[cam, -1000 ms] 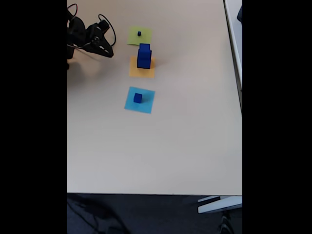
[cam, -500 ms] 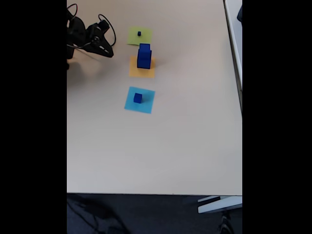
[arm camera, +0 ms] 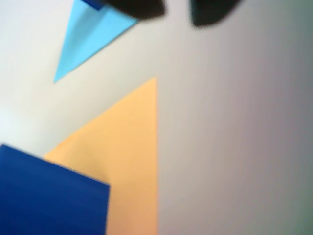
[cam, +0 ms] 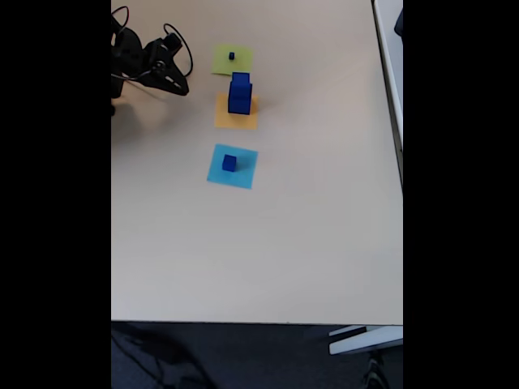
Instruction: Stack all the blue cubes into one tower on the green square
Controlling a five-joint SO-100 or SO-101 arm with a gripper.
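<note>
While the table (cam: pixel 284 243) lies wide and pale, the gripper (cam: pixel 180 87) hangs at its top left in the fixed view, empty, fingers a little apart. Two stacked cubes (cam: pixel 240 94) stand on the orange square (cam: pixel 235 119). A small cube (cam: pixel 229 163) sits on the light-blue square (cam: pixel 243 174), a tiny cube (cam: pixel 231 56) on the green square (cam: pixel 241 63).

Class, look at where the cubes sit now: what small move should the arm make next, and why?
Probably swing the gripper toward the tiny cube on the green square and clear it off. The two bigger cubes are stacked on the orange square, and the largest likely belongs at the tower's base.
</note>
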